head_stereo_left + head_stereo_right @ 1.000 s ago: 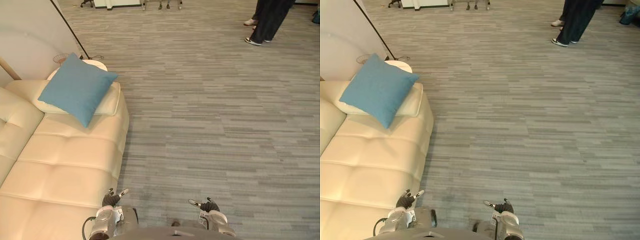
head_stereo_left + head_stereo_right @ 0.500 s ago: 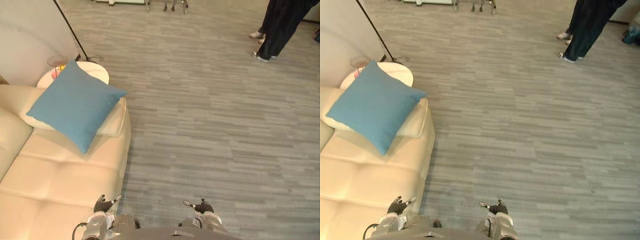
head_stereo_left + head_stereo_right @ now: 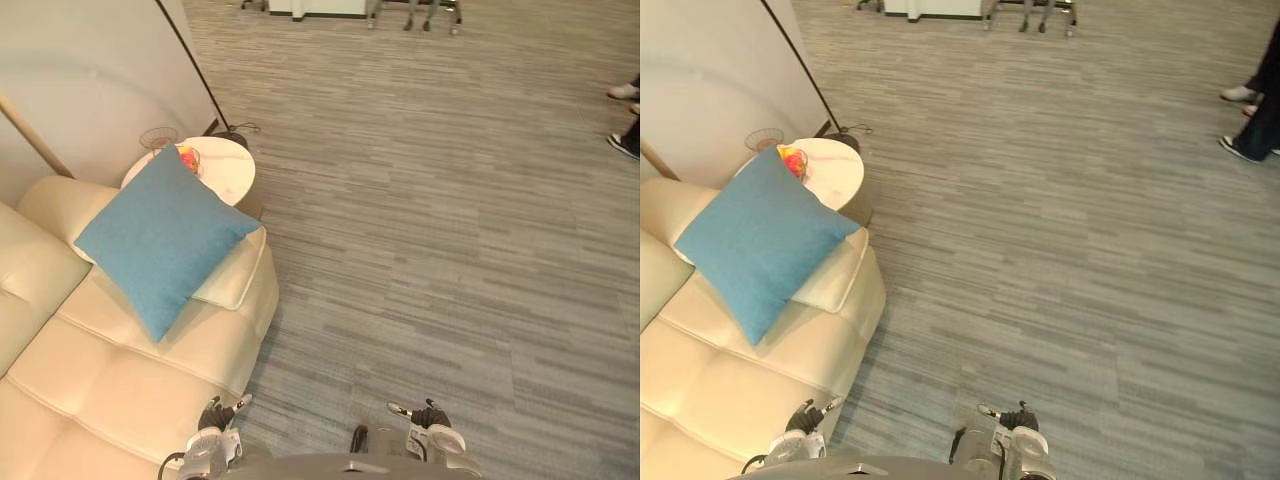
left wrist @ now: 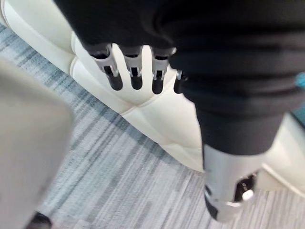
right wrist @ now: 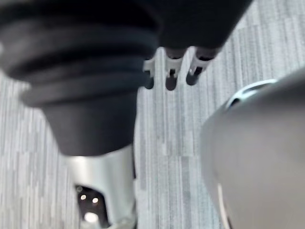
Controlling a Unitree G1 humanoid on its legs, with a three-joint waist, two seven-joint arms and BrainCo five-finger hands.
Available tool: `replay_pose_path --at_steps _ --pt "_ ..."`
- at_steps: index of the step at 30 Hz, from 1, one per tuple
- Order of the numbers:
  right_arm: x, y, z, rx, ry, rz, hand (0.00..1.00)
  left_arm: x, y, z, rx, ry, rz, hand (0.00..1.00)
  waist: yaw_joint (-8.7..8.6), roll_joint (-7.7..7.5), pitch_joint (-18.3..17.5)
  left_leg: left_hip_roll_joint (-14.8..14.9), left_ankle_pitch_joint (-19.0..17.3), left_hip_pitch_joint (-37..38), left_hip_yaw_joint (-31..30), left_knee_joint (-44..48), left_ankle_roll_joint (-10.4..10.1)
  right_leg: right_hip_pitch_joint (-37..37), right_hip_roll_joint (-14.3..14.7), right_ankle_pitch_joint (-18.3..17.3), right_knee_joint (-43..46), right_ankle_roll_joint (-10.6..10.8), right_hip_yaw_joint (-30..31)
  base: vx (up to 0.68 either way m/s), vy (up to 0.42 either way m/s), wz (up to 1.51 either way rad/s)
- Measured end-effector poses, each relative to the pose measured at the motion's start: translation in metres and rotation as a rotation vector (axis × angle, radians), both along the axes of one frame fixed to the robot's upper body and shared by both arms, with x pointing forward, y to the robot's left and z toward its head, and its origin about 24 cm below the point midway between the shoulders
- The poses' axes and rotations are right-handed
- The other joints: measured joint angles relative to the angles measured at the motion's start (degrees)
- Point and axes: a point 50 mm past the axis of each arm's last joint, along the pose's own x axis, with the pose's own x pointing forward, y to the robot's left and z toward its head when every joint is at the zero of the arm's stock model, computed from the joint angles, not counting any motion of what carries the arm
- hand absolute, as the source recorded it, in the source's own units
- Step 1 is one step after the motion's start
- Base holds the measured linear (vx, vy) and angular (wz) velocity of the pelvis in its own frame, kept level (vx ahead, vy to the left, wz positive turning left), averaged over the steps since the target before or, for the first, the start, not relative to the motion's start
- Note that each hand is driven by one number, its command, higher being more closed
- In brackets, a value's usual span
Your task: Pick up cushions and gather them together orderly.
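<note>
A blue cushion (image 3: pixel 160 238) leans tilted on the cream armrest (image 3: pixel 232 280) at the far end of the cream sofa (image 3: pixel 110 385), on the left. My left hand (image 3: pixel 218 417) hangs low at the bottom edge beside the sofa's front corner, fingers (image 4: pixel 135 72) straight and holding nothing. My right hand (image 3: pixel 427 415) hangs over the carpet at the bottom, right of centre, fingers (image 5: pixel 170 78) relaxed and empty. Both hands are well short of the cushion.
A round white side table (image 3: pixel 222 166) with a colourful object and a wire basket (image 3: pixel 158 137) stands past the sofa's end, by a floor lamp's dark pole (image 3: pixel 195 66). A person's shoes (image 3: pixel 626 120) show at the far right. Grey carpet spreads ahead and right.
The whole picture has shifted: the camera has turned, so the sofa and side table sit more in view and the person has slid to the right edge. Both hands hang as before.
</note>
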Motion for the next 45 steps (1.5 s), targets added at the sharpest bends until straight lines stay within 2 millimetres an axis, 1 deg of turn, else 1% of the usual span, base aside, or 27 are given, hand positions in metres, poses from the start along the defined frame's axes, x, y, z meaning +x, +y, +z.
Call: replay_pose_path --at_steps 1,3,6,7,9,10,14,16,17,19,20,22,24,26,27,28,29,30,31,32,33,35,37,40,42,43,45 --pt "-0.001 0.004 -0.001 0.01 0.005 0.007 0.0 0.0 0.003 0.001 0.01 -0.008 0.001 0.0 0.57 -0.36 0.19 1.32 -0.57 -3.57 2.93 5.52 1.0 3.98 0.35 -0.08 -2.63 -0.1 -0.94 0.22 -0.068 0.08" --pt "-0.004 0.007 -0.003 0.019 0.019 0.006 0.0 0.003 0.005 0.003 0.018 -0.023 -0.001 0.0 1.08 -0.87 0.11 1.38 -1.24 -6.85 7.28 4.59 2.16 7.27 -0.07 0.21 -5.86 0.38 -2.17 0.23 -0.026 0.2" --pt "-0.005 0.008 -0.004 0.026 0.025 -0.003 0.0 0.004 0.004 0.004 0.012 -0.031 0.009 0.0 1.6 -0.61 0.02 0.83 1.36 -9.41 14.03 -12.74 3.63 10.04 -0.4 1.05 -8.65 1.81 -3.93 0.31 0.118 0.17" --pt "-0.004 0.008 -0.004 0.026 0.024 -0.004 0.0 0.003 0.002 0.003 0.005 -0.029 0.012 0.0 1.58 -0.2 -0.19 0.16 3.65 -9.2 16.27 -19.31 4.86 10.76 -0.19 0.87 -8.63 2.95 -4.66 0.25 0.127 0.49" --pt "-0.005 0.018 -0.006 0.053 0.028 -0.006 0.0 0.007 0.013 0.005 0.032 -0.042 0.008 0.0 1.56 -3.68 -0.13 -4.1 5.91 -7.38 17.07 -25.38 6.57 11.92 -2.31 2.39 -12.02 3.74 -5.49 0.26 0.109 0.75" --pt "-0.006 0.022 -0.007 0.066 0.03 -0.009 0.0 0.008 0.016 0.006 0.042 -0.045 0.01 0.0 1.99 -4.34 -0.25 -5.38 6.63 -7.39 17.06 -27.06 6.88 12.69 -2.53 3.77 -14.98 3.82 -5.54 0.23 0.1 0.58" --pt "0.002 0.028 -0.005 0.08 0.013 -0.003 0.0 0.004 0.016 0.004 0.042 -0.033 0.015 0.0 3.72 -4.53 -0.17 -8.5 7.19 -3.81 17.57 -31.03 7.69 16.98 -3.65 8.12 -19.68 5.04 -4.95 0.17 0.109 0.17" --pt "-0.004 0.025 -0.007 0.074 0.027 -0.006 0.0 0.0 0.014 0.002 0.034 -0.018 0.014 0.0 3.68 -4.11 -0.48 -9.79 6.22 -1.5 16.78 -34.53 8.39 15.91 -5.0 7.81 -13.58 5.53 -4.99 0.05 0.128 0.38" --pt "-0.006 0.02 -0.007 0.06 0.033 -0.008 0.0 0.0 0.01 0.001 0.03 -0.01 -0.009 0.0 3.14 -3.31 -0.67 -10.44 4.87 0.07 15.16 -35.66 8.38 11.2 -7.87 7.39 0.31 6.32 -4.03 0.06 0.131 0.62" --pt "-0.007 0.018 -0.006 0.05 0.029 0.002 0.0 0.001 0.014 0.002 0.048 -0.009 -0.044 0.0 2.19 -4.52 -0.05 -12.23 4.75 1.98 12.47 -36.19 8.63 4.31 -11.49 11.3 17.22 7.3 -0.13 0.11 0.036 0.87" --pt "-0.007 0.02 -0.007 0.05 0.031 0.009 0.0 0.0 0.021 0.002 0.069 0.001 -0.06 0.0 1.36 -5.41 0.2 -13.0 4.48 3.21 9.52 -35.98 9.2 0.34 -11.35 9.35 25.76 7.2 3.09 0.15 -0.004 1.03" --pt "-0.008 0.019 -0.007 0.044 0.033 0.014 0.0 0.004 0.022 0.004 0.073 -0.007 -0.061 0.0 1.3 -6.14 -0.09 -12.89 4.47 3.99 5.56 -36.02 9.33 -2.88 -8.86 5.37 28.7 6.17 4.38 0.16 -0.075 1.08" --pt "-0.014 0.015 -0.008 0.036 0.047 0.007 0.0 0.004 0.019 0.003 0.068 -0.008 -0.061 0.0 0.93 -6.0 -0.04 -12.57 4.46 4.76 0.37 -36.35 9.3 -4.57 -5.6 1.07 20.97 5.0 4.42 0.16 -0.145 1.25" --pt "-0.017 0.013 -0.009 0.034 0.054 0.004 0.0 0.005 0.018 0.004 0.065 -0.011 -0.061 0.0 0.78 -5.87 0.05 -12.37 3.82 5.56 -3.45 -36.3 8.46 -4.83 -2.33 -0.09 11.9 4.24 7.81 0.19 -0.241 1.21" --pt "-0.016 0.014 -0.008 0.034 0.053 0.005 0.0 0.007 0.017 0.004 0.065 -0.014 -0.063 0.0 0.26 -5.69 0.1 -12.03 3.12 5.15 -7.05 -36.1 7.32 -4.57 0.13 0.34 3.7 4.23 11.81 0.18 -0.256 1.32" --pt "-0.016 0.014 -0.008 0.035 0.053 0.006 0.0 0.008 0.017 0.004 0.065 -0.017 -0.064 0.0 0.25 -5.76 0.1 -12.05 2.78 5.05 -8.31 -36.03 6.79 -4.17 0.75 0.51 0.77 4.25 13.64 0.17 -0.304 1.51" --pt "-0.018 0.016 -0.01 0.043 0.062 0.004 0.0 0.012 0.019 0.006 0.071 -0.028 -0.061 0.0 0.21 -6.91 0.2 -13.2 2.02 4.57 -10.82 -35.46 5.8 -3.06 1.01 0.96 -6.99 4.95 17.83 0.24 -0.371 1.59" --pt "-0.021 0.017 -0.011 0.051 0.067 -0.004 0.0 0.014 0.018 0.006 0.065 -0.036 -0.049 0.0 -0.01 -7.41 0.5 -13.51 1.31 4.03 -13.16 -33.53 5.06 -1.88 0.95 5.53 -6.41 4.05 16.7 0.3 -0.445 1.57" --pt "-0.021 0.015 -0.01 0.046 0.065 -0.005 0.0 0.014 0.016 0.006 0.061 -0.035 -0.043 0.0 -0.09 -7.16 0.66 -13.25 1.23 3.92 -13.72 -33.12 4.61 -1.9 1.09 5.44 -5.5 3.67 15.97 0.32 -0.41 1.26" --pt "-0.019 0.008 -0.008 0.026 0.057 0.0 0.0 0.01 0.011 0.004 0.041 -0.027 -0.015 0.0 0.77 -4.68 0.49 -11.83 0.84 4.26 -14.13 -33.03 4.08 -1.47 1.55 3.41 -4.48 2.29 13.35 0.3 -0.271 0.78" --pt "-0.016 0.004 -0.007 0.016 0.05 0.003 0.0 0.009 0.006 0.003 0.026 -0.026 -0.001 0.0 0.83 -3.51 0.58 -11.17 0.73 4.2 -14.09 -32.99 3.9 -0.71 1.74 2.92 -4.63 2.32 11.67 0.31 -0.244 0.9" --pt "-0.015 0.003 -0.006 0.011 0.048 0.006 0.0 0.007 0.005 0.003 0.018 -0.022 0.017 0.0 0.02 -2.63 0.48 -9.58 0.46 4.15 -13.66 -32.89 3.41 1.5 2.11 2.46 -5.15 1.5 7.73 0.32 -0.2 0.85" --pt "-0.014 0.006 -0.007 0.017 0.05 0.011 0.0 0.004 0.007 0.002 0.02 -0.02 0.031 0.0 -0.13 -2.16 0.42 -7.29 0.38 3.22 -10.93 -30.16 0.44 5.44 3.37 2.25 -7.01 1.15 5.1 0.31 -0.132 0.77" --pt "-0.013 0.011 -0.007 0.03 0.045 0.011 0.0 0.01 0.011 0.006 0.04 -0.054 0.025 0.0 -0.17 -3.54 1.19 -4.99 0.06 -1.96 -0.18 -20.44 -0.51 8.9 2.81 2.29 -9.87 0.85 4.07 0.17 0.007 0.62" --pt "-0.012 0.011 -0.007 0.031 0.043 0.008 0.0 0.009 0.012 0.006 0.048 -0.053 0.019 0.0 -0.17 -3.35 1.21 -2.23 -1.84 -3.7 10.11 -20.55 1.32 10.82 2.2 2.31 -11.52 0.82 3.79 0.13 0.114 0.47" --pt "-0.012 0.009 -0.007 0.033 0.039 -0.008 0.0 0.008 0.01 0.005 0.041 -0.045 0.013 0.0 -0.32 -2.57 0.85 -1.66 0.8 -3.91 13.73 -24.08 3.08 10.92 1.79 2.25 -11.0 1.22 3.13 0.16 0.185 0.38" --pt "-0.012 0.017 -0.008 0.062 0.034 -0.015 0.0 0.005 0.014 0.004 0.06 -0.029 -0.009 0.0 0.14 -4.53 -0.26 -4.82 2.75 -1.74 14.84 -28.13 4.4 10.36 -0.08 2.89 -11.52 2.17 3.45 0.15 0.153 0.18"
